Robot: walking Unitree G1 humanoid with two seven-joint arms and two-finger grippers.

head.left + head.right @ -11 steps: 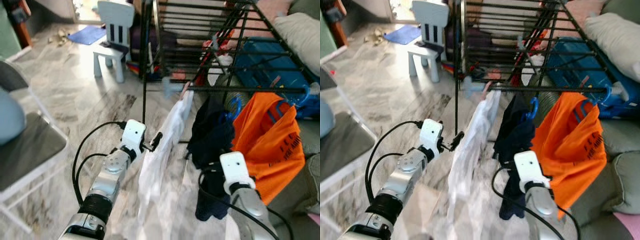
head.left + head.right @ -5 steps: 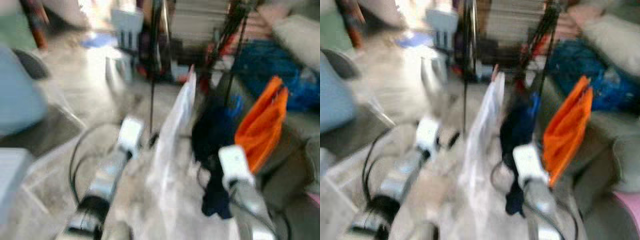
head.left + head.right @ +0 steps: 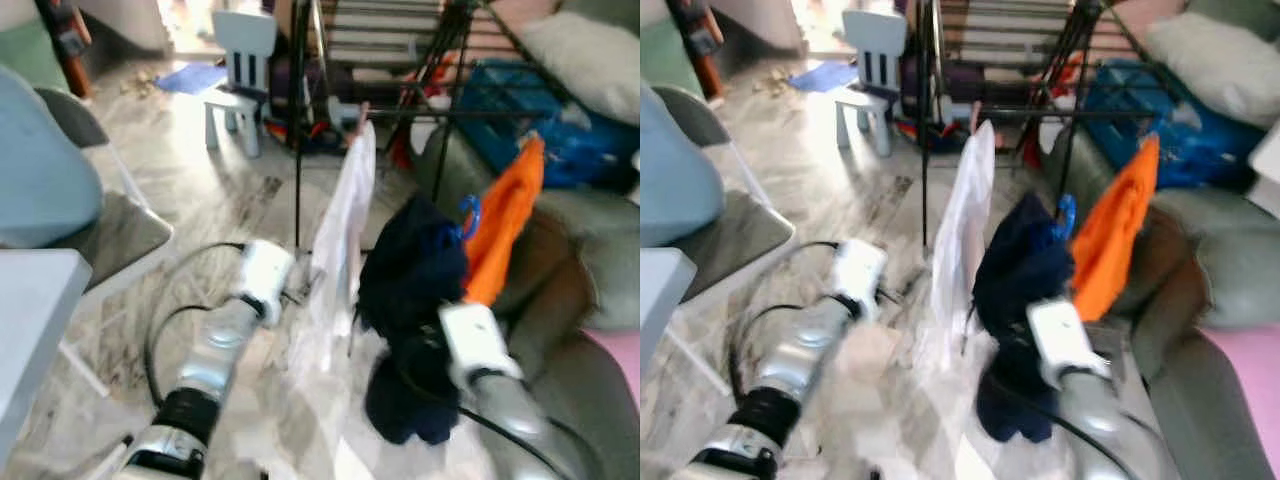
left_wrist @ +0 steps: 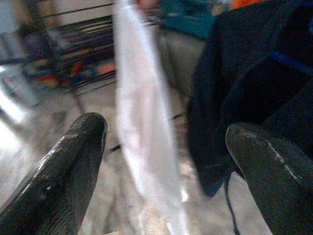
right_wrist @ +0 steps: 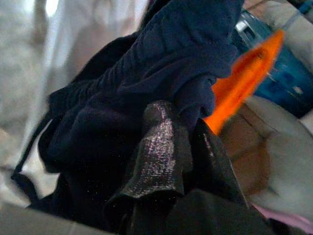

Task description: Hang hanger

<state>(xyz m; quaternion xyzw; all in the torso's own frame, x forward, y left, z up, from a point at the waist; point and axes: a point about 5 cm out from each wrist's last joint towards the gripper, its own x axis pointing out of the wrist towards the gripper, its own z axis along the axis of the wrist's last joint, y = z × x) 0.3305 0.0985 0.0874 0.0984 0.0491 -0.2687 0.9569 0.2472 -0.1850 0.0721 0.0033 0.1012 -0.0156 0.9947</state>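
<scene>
Ahead of you stands a black drying rack (image 3: pixel 400 60), with a small white chair (image 3: pixel 238 60) on the marble floor (image 3: pixel 170 200) beyond it to the left and a sofa (image 3: pixel 1200 260) with a white pillow (image 3: pixel 585 50) to the right. A white garment (image 3: pixel 340 250) hangs long and vertical from the rack's front bar, and an orange shirt (image 3: pixel 505 220) hangs edge-on further right. Between them the dark navy garment (image 3: pixel 415 300) droops top to bottom, a blue hanger hook (image 3: pixel 470 215) poking up at its top, just below the bar. Your right gripper (image 5: pixel 183 147) is pinched onto the navy fabric's lower folds. Your left gripper (image 4: pixel 166 156) is spread wide, empty, beside the white garment.
</scene>
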